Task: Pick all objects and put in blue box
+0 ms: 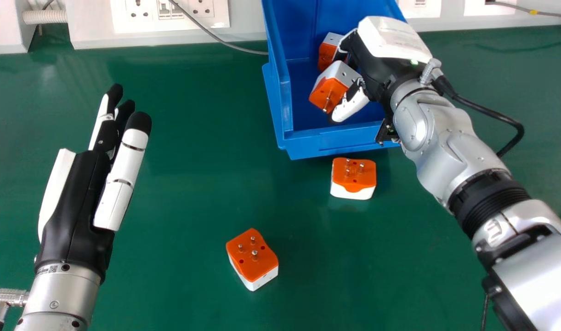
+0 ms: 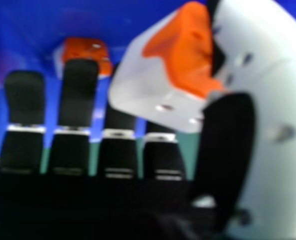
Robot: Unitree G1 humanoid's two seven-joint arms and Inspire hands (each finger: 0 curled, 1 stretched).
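Note:
My right hand [image 1: 376,59] is over the blue box [image 1: 333,140]. Pinched between its thumb and fingers is a tilted orange-and-white adapter [image 1: 334,87]. Another adapter [image 1: 328,51] lies in the box behind the held one. In the right hand view, the held adapter [image 2: 153,87] rests against the thumb of my right hand [image 2: 225,145], and the other adapter [image 2: 85,50] is beyond the fingertips. On the table, one adapter [image 1: 353,177] sits just in front of the box and another [image 1: 252,257] nearer, both pins up. My left hand [image 1: 78,197] is open and holds nothing, at the left.
The green table [image 1: 193,184] spreads between my left hand and the box. Wall sockets [image 1: 170,14] and a grey cable [image 1: 206,30] run along the back edge, the cable reaching the box's left side. A black cable [image 1: 491,115] loops beside my right wrist.

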